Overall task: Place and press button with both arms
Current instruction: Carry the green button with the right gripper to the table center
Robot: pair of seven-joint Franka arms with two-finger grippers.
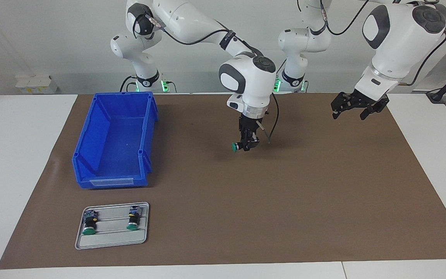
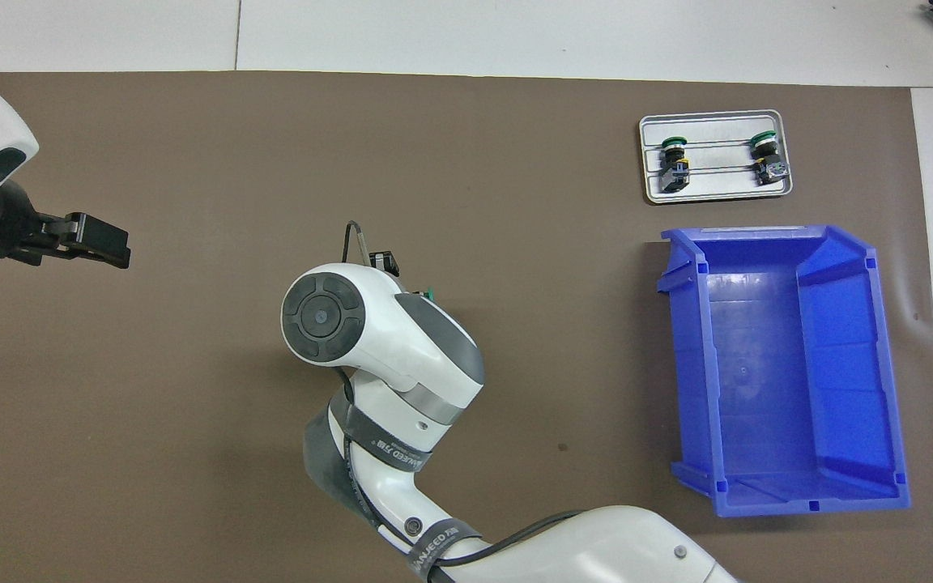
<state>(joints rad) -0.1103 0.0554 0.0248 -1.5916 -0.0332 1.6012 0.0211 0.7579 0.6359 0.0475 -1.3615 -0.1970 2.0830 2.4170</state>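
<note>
Two "ANJEED" bands [image 2: 434, 541] on arm

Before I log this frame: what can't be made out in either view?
- Overhead view: the right gripper and nearly all of the small green-capped button it holds, hidden under that arm's white wrist.
- Facing view: whether the button touches the brown mat; too small to tell.
- Both views: markings on the two spare buttons in the grey metal tray; too small.
- Overhead view: most of the left arm beyond its open left gripper, cut by the edge.
</note>
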